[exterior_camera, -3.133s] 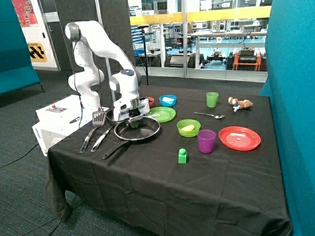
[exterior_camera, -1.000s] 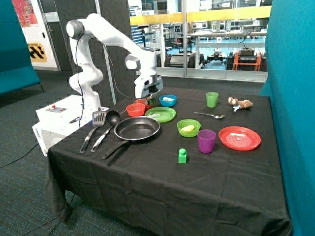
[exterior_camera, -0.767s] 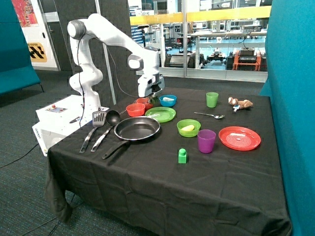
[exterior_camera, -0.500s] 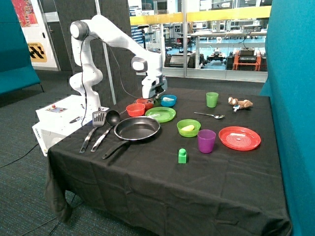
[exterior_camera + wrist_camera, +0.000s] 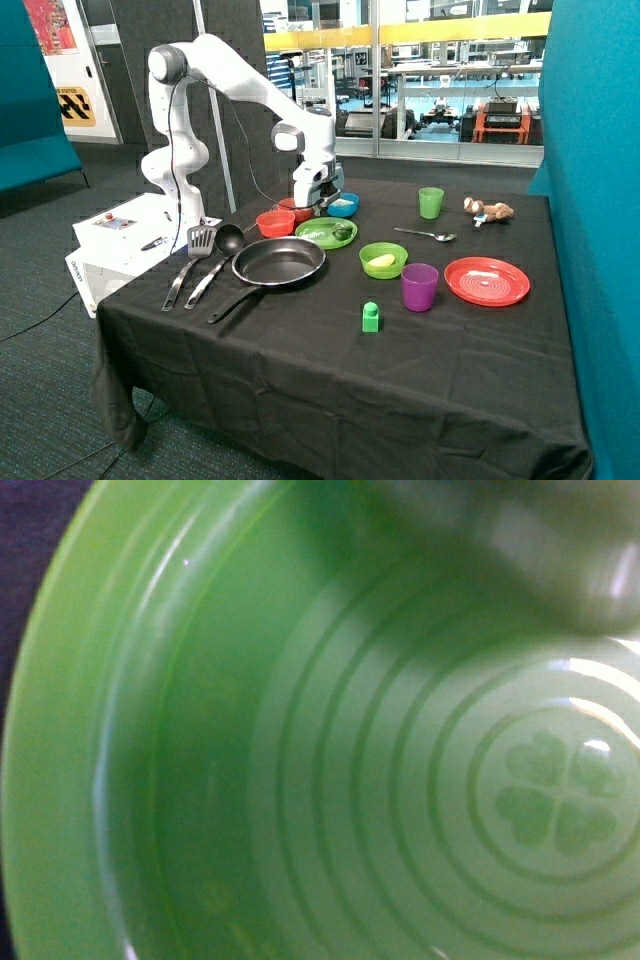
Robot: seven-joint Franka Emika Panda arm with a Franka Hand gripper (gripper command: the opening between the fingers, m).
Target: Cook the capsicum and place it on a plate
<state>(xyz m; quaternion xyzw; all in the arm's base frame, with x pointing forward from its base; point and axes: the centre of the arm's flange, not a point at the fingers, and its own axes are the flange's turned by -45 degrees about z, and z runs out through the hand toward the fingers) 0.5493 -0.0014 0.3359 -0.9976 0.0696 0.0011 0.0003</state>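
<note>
While the tool [image 5: 322, 208] hangs just over the lime-green plate [image 5: 312, 238], its finger spacing cannot be told. On that plate's right side lies the capsicum [image 5: 342, 231]. Beside it on the bench [image 5: 300, 350], the black frying pan [image 5: 279, 263] holds nothing.

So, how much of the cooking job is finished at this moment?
The black frying pan is empty, so the cooking step looks over. The small dark green capsicum now lies on the flat lime-green plate, so placing looks done too. The pincer hangs just above the plate's far edge, near the blue bowl. Only pulling the arm away seems left.
</note>
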